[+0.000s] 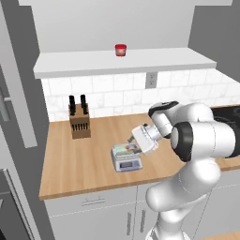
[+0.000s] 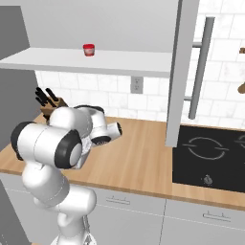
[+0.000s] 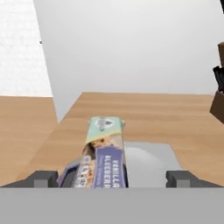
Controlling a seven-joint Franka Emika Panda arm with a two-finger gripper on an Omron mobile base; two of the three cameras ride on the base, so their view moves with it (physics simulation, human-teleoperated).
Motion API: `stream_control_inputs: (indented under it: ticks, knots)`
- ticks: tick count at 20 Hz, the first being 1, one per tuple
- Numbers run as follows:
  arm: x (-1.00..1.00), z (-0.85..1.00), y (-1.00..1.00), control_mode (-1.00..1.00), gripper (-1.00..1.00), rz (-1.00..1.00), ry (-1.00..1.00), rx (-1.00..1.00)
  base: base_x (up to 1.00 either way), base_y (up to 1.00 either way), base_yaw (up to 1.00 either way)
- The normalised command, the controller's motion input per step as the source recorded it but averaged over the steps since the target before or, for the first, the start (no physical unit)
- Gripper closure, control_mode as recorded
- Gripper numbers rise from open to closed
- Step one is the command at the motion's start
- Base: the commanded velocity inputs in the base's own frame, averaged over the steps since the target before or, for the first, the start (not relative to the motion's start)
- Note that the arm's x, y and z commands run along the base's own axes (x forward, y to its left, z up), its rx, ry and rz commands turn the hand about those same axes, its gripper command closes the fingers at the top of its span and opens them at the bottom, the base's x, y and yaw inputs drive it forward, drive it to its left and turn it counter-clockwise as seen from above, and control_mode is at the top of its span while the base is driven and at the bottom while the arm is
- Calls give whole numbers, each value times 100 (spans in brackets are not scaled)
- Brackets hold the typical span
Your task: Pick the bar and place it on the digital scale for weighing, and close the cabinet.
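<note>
Bar (image 3: 103,155): flat rectangular wrapped bar, glossy printed wrapper, pale green at the far end, purple-blue at the near end. It lies on the pale platform of the digital scale (image 1: 126,159), toward one side of it, and reaches past the platform's far edge.

Digital scale: small, light grey, smooth square top and a front display panel; stands on the wooden bench (image 1: 84,159), near its front edge.

Claw (image 3: 112,178): two small dark blocky tips, spread wide, one on each side of the bar, neither touching it; nothing held.

Knife block (image 1: 79,123): brown wood with dark handles, at the back of the bench.

Cabinet (image 2: 184,72): light grey flat door standing open, with a long metal bar handle.

Jar (image 1: 121,49): small, red-lidded, on the white cabinet shelf.
</note>
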Motion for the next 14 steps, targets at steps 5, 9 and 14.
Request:
stream_control_inputs:
  ticks: [5,9,14]
  knots:
    - [-41,36,-1,-100,-100,0,-19,3,0,0,0]
    - [-39,55,1,-100,-100,0,-26,1,0,0,0]
    - [-61,67,9,-100,-100,0,-28,0,0,0,0]
